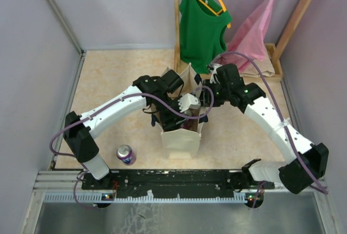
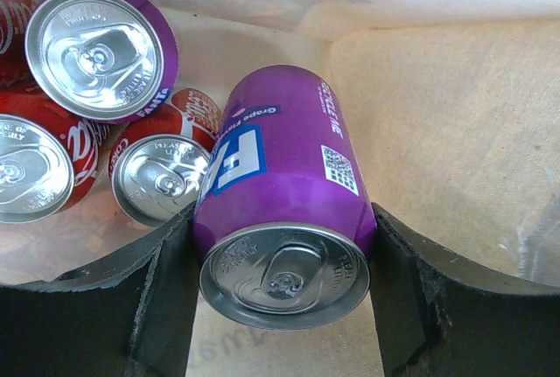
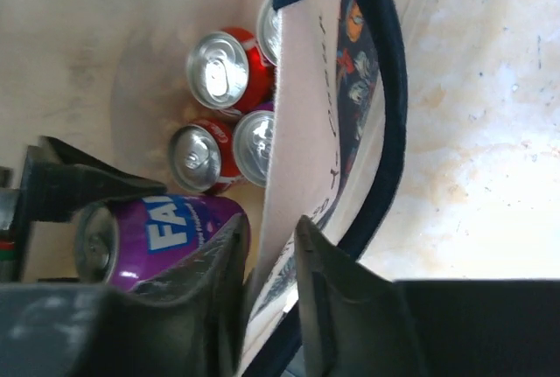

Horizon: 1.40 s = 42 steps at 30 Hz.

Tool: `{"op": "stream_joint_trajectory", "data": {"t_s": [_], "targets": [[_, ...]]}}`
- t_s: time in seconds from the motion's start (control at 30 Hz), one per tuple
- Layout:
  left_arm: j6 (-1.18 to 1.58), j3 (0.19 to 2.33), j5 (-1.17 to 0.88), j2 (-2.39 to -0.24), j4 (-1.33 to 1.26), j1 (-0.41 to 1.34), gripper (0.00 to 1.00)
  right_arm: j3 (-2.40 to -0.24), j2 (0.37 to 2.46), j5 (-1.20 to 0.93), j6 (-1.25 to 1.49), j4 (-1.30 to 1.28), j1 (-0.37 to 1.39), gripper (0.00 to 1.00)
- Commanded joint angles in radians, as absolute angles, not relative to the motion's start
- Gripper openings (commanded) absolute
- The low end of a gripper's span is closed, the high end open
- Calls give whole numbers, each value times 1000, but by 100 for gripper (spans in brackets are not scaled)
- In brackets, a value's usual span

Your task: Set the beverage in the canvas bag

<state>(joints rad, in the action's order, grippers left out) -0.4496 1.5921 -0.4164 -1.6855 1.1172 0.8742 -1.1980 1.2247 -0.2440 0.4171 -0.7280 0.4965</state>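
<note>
The beige canvas bag [image 1: 181, 141] with navy handles stands mid-table. My left gripper [image 2: 284, 294] is down inside it, shut on a purple Fanta can [image 2: 284, 185] held well above the bag's floor. The same can shows in the right wrist view [image 3: 166, 235]. Several cans stand on the bag's floor: a purple one [image 2: 98, 49] and red ones [image 2: 162, 176]. My right gripper [image 3: 269, 259] is shut on the bag's wall [image 3: 302, 132] at the rim, one finger inside and one outside, holding the mouth open. In the top view both grippers meet at the bag's mouth [image 1: 190, 109].
Another purple can [image 1: 126, 153] stands on the table to the left of the bag, near the front rail. A green tank top [image 1: 201, 25] and a pink garment [image 1: 255, 30] hang on a wooden rack behind the bag. Grey walls close in both sides.
</note>
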Motion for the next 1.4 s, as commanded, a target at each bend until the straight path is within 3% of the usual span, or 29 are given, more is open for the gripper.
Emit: {"op": "stream_joint_trajectory", "data": {"t_s": [0.0, 0.07, 0.1, 0.8, 1.37], "targets": [[-466, 1601, -452, -1666, 1050, 867, 0, -1246, 1232, -159, 393, -790, 509, 15], [-468, 1603, -452, -1672, 1036, 869, 0, -1258, 1224, -126, 390, -806, 509, 1], [-471, 1604, -449, -1676, 1023, 870, 0, -1265, 1221, -101, 390, -815, 509, 0], [-482, 1416, -394, -1667, 743, 946, 0, -1263, 1198, -35, 426, -851, 509, 0], [-501, 1465, -375, -1590, 881, 968, 0, -1223, 1180, -51, 447, -827, 509, 0]]}}
